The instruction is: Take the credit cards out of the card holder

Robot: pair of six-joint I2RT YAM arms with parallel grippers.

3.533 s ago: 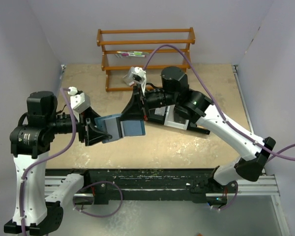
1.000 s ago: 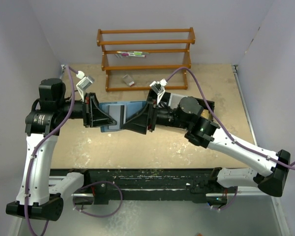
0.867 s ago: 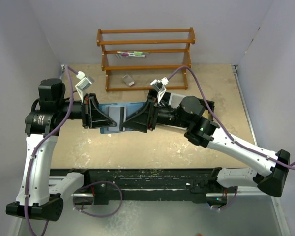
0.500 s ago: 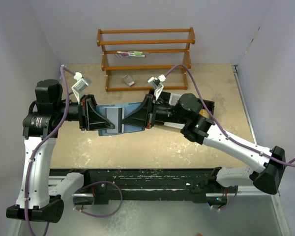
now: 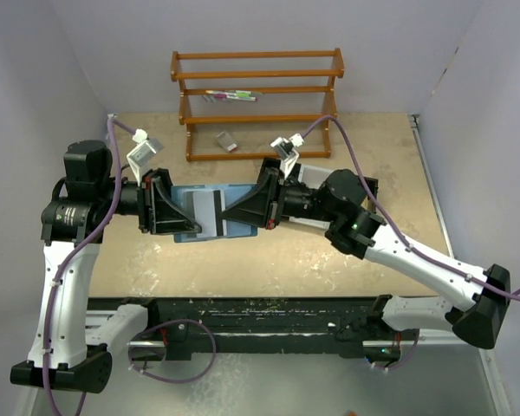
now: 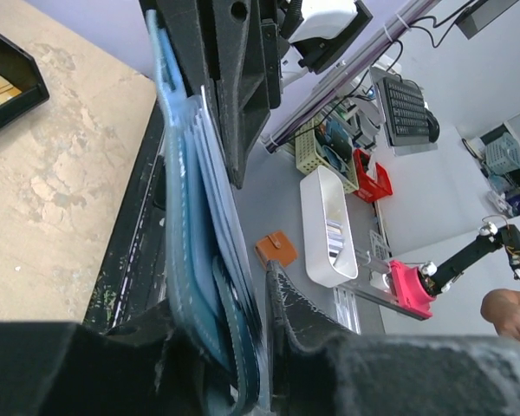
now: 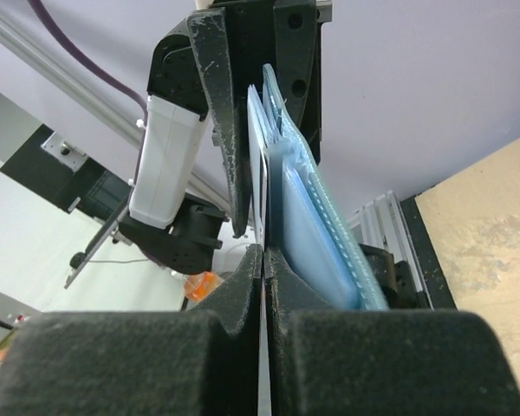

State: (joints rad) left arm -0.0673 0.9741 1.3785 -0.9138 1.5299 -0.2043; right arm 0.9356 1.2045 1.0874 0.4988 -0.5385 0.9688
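The teal-blue card holder (image 5: 236, 227) hangs above the table between both grippers. My left gripper (image 5: 168, 213) is shut on its left end; in the left wrist view the card holder (image 6: 184, 260) sits edge-on between the left gripper (image 6: 224, 322) jaws. My right gripper (image 5: 244, 211) is shut on the thin edge of a credit card (image 5: 210, 211) with a pale face and dark stripe, lying against the holder. In the right wrist view the right gripper (image 7: 263, 256) pinches that card (image 7: 264, 195) beside the card holder (image 7: 316, 227).
A wooden rack (image 5: 256, 74) stands at the back with pens on a shelf. A small grey item (image 5: 226, 140) lies before it. A black tray (image 5: 370, 184) is partly hidden under the right arm. A black rail (image 5: 269, 316) runs along the near edge.
The left gripper has closed on the card holder, and the right gripper has kept its hold. The right gripper has shifted slightly right, and a little more of the striped card shows between the grippers.
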